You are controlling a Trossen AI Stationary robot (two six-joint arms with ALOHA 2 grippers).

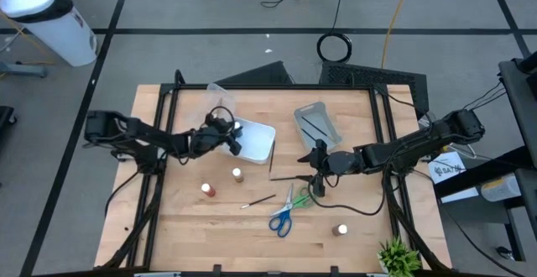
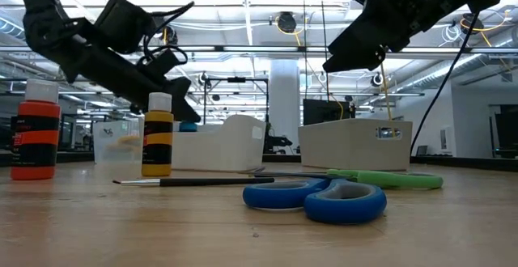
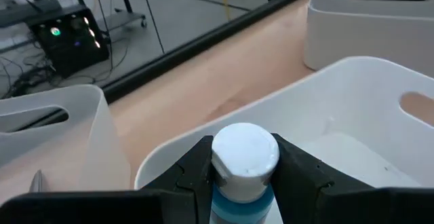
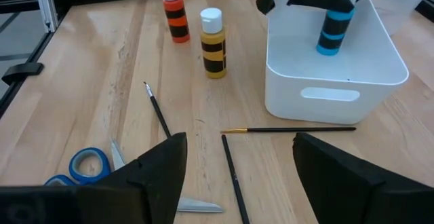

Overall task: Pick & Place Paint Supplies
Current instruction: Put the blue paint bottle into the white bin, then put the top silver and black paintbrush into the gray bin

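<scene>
A small blue paint bottle (image 4: 333,22) with a white cap hangs over the open white bin (image 4: 339,81), pinched just under the cap by the left gripper (image 3: 244,176), whose jaws are closed narrowly on its neck. The bottle looks light and rigid, its plastic probably slick, so a hold high at the neck seems the safest place to keep it from tilting.

On the bare wood nearby stand a yellow bottle (image 4: 213,42) and a red bottle (image 4: 174,19), upright and well apart from the bin. Three thin brushes lie flat: one brush (image 4: 291,129) just beside the bin's front wall, a second brush (image 4: 234,176) below the right gripper (image 4: 237,173), a third brush (image 4: 157,112) further off. These are slender and stiff, likely to roll, and best taken near the middle. Blue scissors (image 1: 281,220) and green scissors (image 1: 300,200) rest close together towards the table's front edge; hard and heavier, they would suit a grip across the blades or shank.

The right gripper hovers over the brushes with jaws wide and nothing between them.

A further bottle (image 1: 341,229) near the table's front right is too small to tell its colour. Whether the blue bottle touches the bin floor cannot be made out. A second bin (image 1: 319,123) at the back appears to hold dark, thin items
</scene>
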